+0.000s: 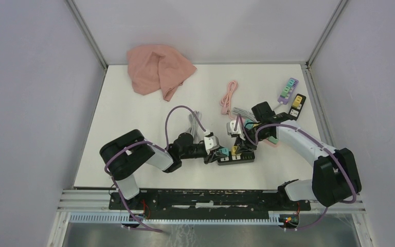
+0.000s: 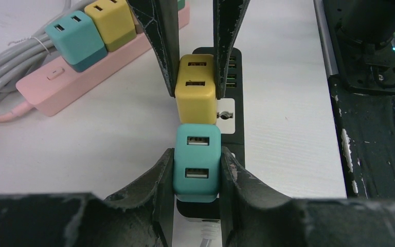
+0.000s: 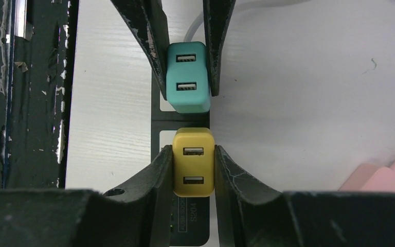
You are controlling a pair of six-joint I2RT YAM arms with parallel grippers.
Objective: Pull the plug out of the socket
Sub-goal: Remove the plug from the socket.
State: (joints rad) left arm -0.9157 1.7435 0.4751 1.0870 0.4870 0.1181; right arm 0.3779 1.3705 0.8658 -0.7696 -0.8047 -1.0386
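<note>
1. A black power strip [image 2: 235, 72] lies on the white tabletop [image 1: 133, 113], near its front edge and between the 2 arms.
2. 2 USB charger plugs stand on this strip, just beside each other: a teal plug [image 2: 197, 162] toward the left arm and a yellow plug [image 3: 194, 162] toward the right arm.
3. The left fingers [image 2: 159, 175] are clenched on the teal plug, 1 pad against each side face.
4. The right fingers [image 3: 157, 175] are clenched on the yellow plug in the same manner, facing the left pair head-on.
5. Whether either plug's prongs are fully seated cannot be told.
6. Just beyond, under the right arm, lies a pink power strip [image 2: 82, 77] carrying teal, yellow and green chargers, with a bundled grey cord at its end.
7. Farther back lies a coiled pink cable [image 1: 229, 96].
8. To the far right are a purple strip [image 1: 288, 90] and a small black strip [image 1: 297, 105].
9. A pink cloth [image 1: 157, 69] lies crumpled at the far edge.
</note>
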